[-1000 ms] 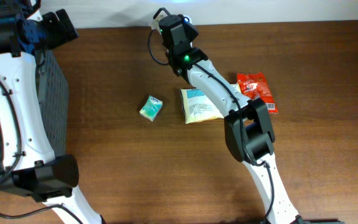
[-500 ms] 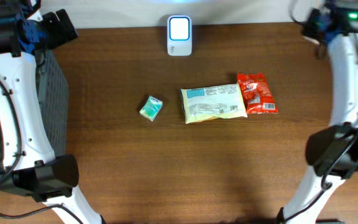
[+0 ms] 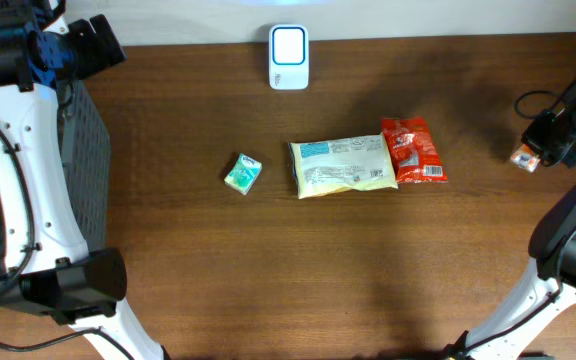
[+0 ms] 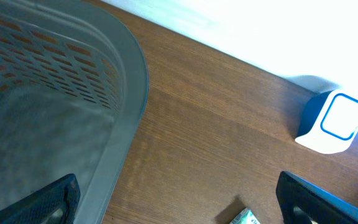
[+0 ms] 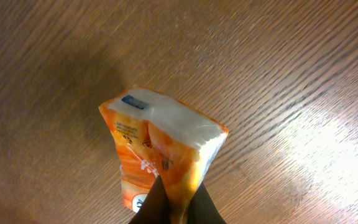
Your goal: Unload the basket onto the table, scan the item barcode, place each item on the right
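Note:
My right gripper (image 5: 176,208) is shut on the lower edge of an orange-and-white packet (image 5: 160,149), holding it above the wood table. From overhead, that packet (image 3: 524,157) hangs at the far right edge, at the tip of the right gripper (image 3: 536,149). The white-and-blue barcode scanner (image 3: 288,57) stands at the back centre, far from the packet, and also shows in the left wrist view (image 4: 331,121). My left gripper (image 4: 179,208) is open and empty at the back left, beside the basket rim.
A grey mesh basket (image 3: 83,140) (image 4: 126,81) sits at the left edge. A small green pack (image 3: 242,174) (image 4: 246,218), a yellow-white packet (image 3: 341,166) and a red packet (image 3: 414,150) lie mid-table.
My right arm swung from over the scanner to the far right and came down, carrying the orange packet. The scanner is now uncovered. The left arm has not moved.

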Controlling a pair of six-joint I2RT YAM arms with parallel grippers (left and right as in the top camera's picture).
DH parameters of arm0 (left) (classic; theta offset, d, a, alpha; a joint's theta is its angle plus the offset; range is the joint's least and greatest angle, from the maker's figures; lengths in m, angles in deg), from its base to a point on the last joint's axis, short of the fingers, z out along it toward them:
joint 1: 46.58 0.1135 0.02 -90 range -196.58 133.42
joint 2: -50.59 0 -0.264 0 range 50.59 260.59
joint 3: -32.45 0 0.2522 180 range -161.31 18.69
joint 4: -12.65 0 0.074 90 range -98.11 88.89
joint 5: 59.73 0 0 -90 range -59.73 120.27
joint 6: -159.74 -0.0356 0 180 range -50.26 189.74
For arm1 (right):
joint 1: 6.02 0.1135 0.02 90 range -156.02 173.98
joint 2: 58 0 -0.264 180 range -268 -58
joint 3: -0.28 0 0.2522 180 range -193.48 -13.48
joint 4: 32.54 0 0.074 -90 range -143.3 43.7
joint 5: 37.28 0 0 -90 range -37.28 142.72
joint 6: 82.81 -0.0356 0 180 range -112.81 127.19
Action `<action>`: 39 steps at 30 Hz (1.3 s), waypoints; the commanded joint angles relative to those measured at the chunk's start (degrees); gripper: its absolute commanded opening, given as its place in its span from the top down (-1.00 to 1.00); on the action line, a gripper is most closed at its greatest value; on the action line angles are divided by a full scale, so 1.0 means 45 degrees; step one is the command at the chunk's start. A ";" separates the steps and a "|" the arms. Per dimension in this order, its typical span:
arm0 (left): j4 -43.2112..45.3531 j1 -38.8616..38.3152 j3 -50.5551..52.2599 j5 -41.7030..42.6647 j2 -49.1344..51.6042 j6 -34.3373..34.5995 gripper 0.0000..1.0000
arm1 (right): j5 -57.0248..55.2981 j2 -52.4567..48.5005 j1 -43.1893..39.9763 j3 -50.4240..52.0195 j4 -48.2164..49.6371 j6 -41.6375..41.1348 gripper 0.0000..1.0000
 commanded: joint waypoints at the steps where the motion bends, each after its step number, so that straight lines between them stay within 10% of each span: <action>1: 0.0024 0.0058 -0.0155 -0.0141 0.0087 -0.0204 -0.98 | -0.0039 0.0015 -0.0476 0.0068 0.0068 -0.0155 0.92; 11: 0.0024 0.0058 -0.0155 -0.0141 0.0087 -0.0199 -0.98 | -0.0962 0.0015 -0.0884 0.0520 0.0102 -0.0151 0.68; 20: 0.0024 0.0058 -0.0151 -0.0136 0.0087 -0.0204 -0.98 | 0.4405 0.0015 -0.0641 0.0520 -0.0102 0.0971 0.92; 39: 0.0024 0.0063 -0.0155 -0.0141 0.0087 -0.0204 -0.98 | 0.3439 0.0015 0.2487 0.0767 0.0024 0.0996 0.92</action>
